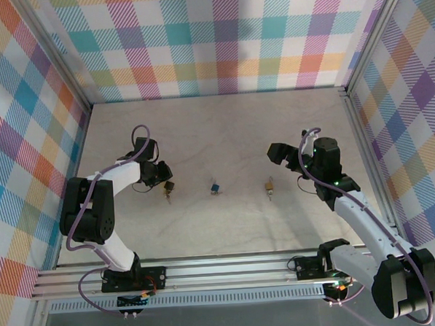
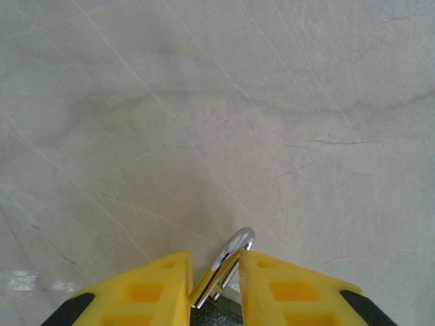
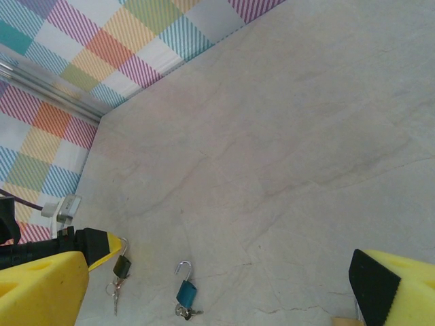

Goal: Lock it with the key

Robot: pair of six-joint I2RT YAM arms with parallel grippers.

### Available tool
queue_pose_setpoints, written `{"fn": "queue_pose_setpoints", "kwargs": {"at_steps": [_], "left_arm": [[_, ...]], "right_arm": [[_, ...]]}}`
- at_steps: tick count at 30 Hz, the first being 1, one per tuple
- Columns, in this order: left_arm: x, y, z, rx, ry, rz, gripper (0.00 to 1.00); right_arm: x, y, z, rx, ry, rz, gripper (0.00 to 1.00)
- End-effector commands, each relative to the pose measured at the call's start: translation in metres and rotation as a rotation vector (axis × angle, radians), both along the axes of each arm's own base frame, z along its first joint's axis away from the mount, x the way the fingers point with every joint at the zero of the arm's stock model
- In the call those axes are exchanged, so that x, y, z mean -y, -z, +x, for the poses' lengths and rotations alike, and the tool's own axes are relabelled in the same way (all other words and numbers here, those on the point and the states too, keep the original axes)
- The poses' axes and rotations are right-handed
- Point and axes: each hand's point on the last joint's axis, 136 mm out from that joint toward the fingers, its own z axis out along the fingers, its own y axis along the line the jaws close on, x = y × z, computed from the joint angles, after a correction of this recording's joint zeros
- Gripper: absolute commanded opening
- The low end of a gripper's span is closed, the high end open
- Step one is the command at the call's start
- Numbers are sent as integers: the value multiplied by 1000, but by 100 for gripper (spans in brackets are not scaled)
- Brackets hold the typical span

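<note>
- Top external: the left gripper (image 1: 162,175) was down on the table (image 1: 223,126) at left of centre, right on top of the dark padlock (image 1: 169,186). A blue padlock (image 1: 214,186) sat mid-frame, and a brass padlock (image 1: 270,183) lay further right. All three were in a loose row, well apart from each other. The right gripper (image 1: 289,161) hung just right of the brass one with its claw spread wide, not touching it.
- Left wrist: the two yellow fingers (image 2: 156,285) were pressed nearly together at the bottom edge, closing around the dark padlock's silver shackle (image 2: 232,255). The shackle poked up out of the gap, tilted to the right. The lock body was mostly hidden down between the pads.
- Right wrist: the right gripper (image 3: 219,278) was wide open, with one yellow finger (image 3: 41,288) in the lower left corner and the other in the lower right, nothing between them but bare table. Further off at lower left was the dark padlock (image 3: 122,265) with its keys (image 3: 114,292) hanging below and the left gripper's yellow tip (image 3: 102,244) at its shackle. Just right of it lay the blue padlock (image 3: 185,291), shackle swung open, with a key at its bottom end.
</note>
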Motion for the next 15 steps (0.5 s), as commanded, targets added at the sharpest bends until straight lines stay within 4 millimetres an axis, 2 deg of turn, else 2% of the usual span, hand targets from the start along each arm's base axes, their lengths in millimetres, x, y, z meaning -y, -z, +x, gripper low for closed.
{"fn": "queue_pose_setpoints", "kwargs": {"at_steps": [1, 15], "left_arm": [[3, -5, 6, 19, 18, 0, 22], [0, -8, 3, 23, 14, 16, 12]], "right_arm": [[-5, -11, -3, 34, -25, 18, 99], [-15, -9, -3, 23, -66, 26, 99]]}}
